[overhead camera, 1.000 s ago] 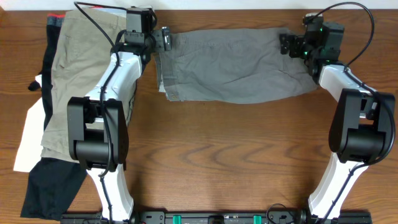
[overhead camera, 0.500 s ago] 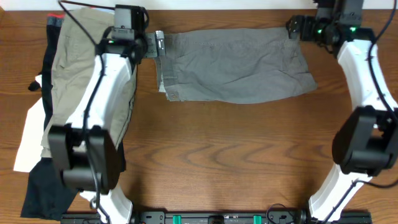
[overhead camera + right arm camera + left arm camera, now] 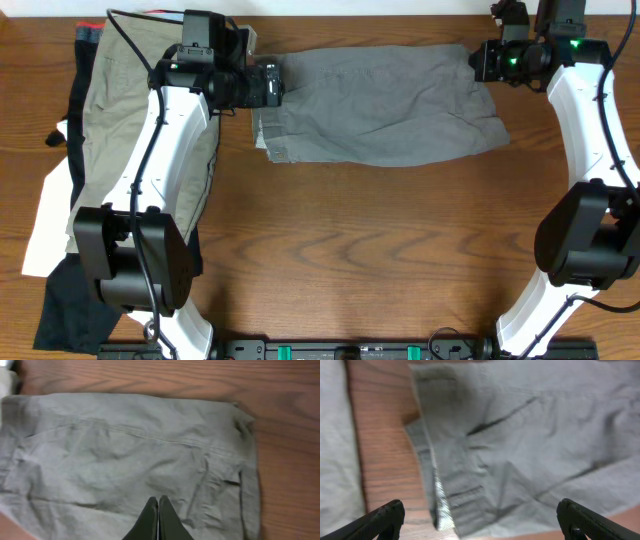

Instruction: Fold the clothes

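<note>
**Clerk:** First entry, nearest edge?

**Keeper:** Base rail (image 3: 350, 350), black with green fittings, along the near edge of the wooden table (image 3: 350, 250).

**Clerk:** Near left?

**Keeper:** Black garment (image 3: 70, 305), crumpled, at the near-left corner. Just beyond it is a white garment (image 3: 45, 225), partly under the pile. Over both lie khaki-tan shorts (image 3: 115, 120), running lengthwise up the left side to the far edge.

**Clerk:** The task piece?

**Keeper:** Grey shorts (image 3: 375, 105), one pair, wrinkled. They lie flat on the far half of the table, centre, apart from the left pile, with the long axis running left to right. The inner waistband (image 3: 440, 505), paler, shows as a turned strip at the near corner of the left end.

**Clerk:** Left gripper?

**Keeper:** Left gripper (image 3: 272, 84), over the waistband at the shorts' left end. Released. Its wrist view shows the fingertips (image 3: 385, 517) spread out to the sides of the frame. The cloth lies below and between them, not pinched.

**Clerk:** Right gripper?

**Keeper:** Right gripper (image 3: 480, 60), at the far-right corner of the shorts. Clenched. In its wrist view the fingers press together into one dark wedge above the fabric, with no fold of cloth seen between them. The tips do not touch the shorts.
</note>
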Robot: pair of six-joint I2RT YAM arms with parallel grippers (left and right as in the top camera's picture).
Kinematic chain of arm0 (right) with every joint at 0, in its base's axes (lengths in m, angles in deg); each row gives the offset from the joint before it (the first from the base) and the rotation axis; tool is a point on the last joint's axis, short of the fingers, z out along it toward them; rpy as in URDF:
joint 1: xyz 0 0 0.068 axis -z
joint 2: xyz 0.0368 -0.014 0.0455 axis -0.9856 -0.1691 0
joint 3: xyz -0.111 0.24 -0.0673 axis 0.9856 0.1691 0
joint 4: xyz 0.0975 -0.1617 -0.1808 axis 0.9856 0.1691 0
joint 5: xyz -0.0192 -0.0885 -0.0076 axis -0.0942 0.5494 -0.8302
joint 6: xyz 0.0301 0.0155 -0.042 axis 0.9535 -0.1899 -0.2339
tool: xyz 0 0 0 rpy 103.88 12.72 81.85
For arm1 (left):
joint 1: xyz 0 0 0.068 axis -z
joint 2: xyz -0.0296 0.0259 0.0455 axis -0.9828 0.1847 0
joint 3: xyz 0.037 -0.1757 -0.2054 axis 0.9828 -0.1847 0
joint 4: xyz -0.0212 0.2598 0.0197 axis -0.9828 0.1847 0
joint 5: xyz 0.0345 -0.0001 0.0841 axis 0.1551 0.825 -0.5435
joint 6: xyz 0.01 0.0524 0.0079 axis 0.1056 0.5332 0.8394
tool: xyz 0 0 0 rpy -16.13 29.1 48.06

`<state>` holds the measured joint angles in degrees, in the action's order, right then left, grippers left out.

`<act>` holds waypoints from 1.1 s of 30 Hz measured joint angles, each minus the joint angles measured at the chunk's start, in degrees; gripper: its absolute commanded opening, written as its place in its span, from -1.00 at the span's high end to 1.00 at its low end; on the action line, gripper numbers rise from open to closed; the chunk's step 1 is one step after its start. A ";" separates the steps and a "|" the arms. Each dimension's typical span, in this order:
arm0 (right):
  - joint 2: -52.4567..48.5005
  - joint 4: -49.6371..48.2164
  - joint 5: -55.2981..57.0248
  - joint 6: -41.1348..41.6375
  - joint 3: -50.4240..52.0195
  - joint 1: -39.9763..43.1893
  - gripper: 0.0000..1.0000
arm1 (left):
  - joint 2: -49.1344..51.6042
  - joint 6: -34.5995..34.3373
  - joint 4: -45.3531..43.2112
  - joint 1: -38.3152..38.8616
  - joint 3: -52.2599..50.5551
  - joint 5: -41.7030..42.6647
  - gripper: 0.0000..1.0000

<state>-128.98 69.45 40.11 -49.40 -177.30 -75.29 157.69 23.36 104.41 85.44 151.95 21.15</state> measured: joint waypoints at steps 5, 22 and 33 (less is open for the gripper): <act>-2.69 -0.81 -3.15 -0.68 -0.02 -0.09 0.97 | 0.00 3.15 2.84 0.00 0.00 4.55 -0.96; -17.40 -2.43 -8.00 -3.10 -0.02 0.04 0.98 | 0.13 8.22 5.16 -7.39 0.00 6.88 -0.96; -19.10 -1.79 -8.41 -3.10 -0.02 0.15 0.98 | 10.64 8.63 4.96 -7.43 0.02 7.13 -0.96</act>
<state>-148.08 67.66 31.69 -52.51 -177.33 -75.14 168.34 31.99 109.37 78.01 151.97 28.27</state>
